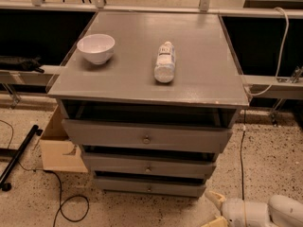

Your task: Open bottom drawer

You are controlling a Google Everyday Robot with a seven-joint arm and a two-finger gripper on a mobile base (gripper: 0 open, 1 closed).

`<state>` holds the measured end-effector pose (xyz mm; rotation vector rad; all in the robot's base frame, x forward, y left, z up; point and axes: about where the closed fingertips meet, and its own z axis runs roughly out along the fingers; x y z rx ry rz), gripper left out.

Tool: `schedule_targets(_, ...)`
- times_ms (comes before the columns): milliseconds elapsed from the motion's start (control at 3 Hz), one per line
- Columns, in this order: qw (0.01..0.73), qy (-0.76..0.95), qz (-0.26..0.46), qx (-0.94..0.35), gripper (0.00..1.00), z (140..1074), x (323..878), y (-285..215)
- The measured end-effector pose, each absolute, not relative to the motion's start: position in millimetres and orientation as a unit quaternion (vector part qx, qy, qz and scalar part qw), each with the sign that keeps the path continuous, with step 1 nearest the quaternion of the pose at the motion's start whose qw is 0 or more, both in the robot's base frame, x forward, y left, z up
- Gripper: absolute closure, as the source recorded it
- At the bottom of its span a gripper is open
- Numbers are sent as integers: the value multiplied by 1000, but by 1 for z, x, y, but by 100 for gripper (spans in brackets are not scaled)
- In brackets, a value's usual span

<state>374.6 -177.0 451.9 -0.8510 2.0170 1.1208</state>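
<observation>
Grey cabinet (199, 74), gripper low at its right corner — reaching for the bottom drawer

The bottom drawer (165, 188) is the lowest of three, its front running left to right. The gripper (214, 211) hangs at the lower right, fingers spread and empty — the small knob (149, 189) lies up and to its left.

1. Grey cabinet top (199, 86): white bowl (96, 48) at far left; clear bottle (164, 62) lying on its side near centre, apart from the bowl.
2. Speckled floor (267, 164): cardboard box (59, 150) at left; black cable (60, 203) near left; gripper (214, 211) low at near right, fingers apart.
</observation>
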Motion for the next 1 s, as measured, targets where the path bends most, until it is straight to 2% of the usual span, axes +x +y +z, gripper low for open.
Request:
schedule_targets(667, 352, 771, 425, -319, 0, 456, 380, -178)
schedule_targets(1000, 357, 773, 426, -307, 0, 434, 406, -167)
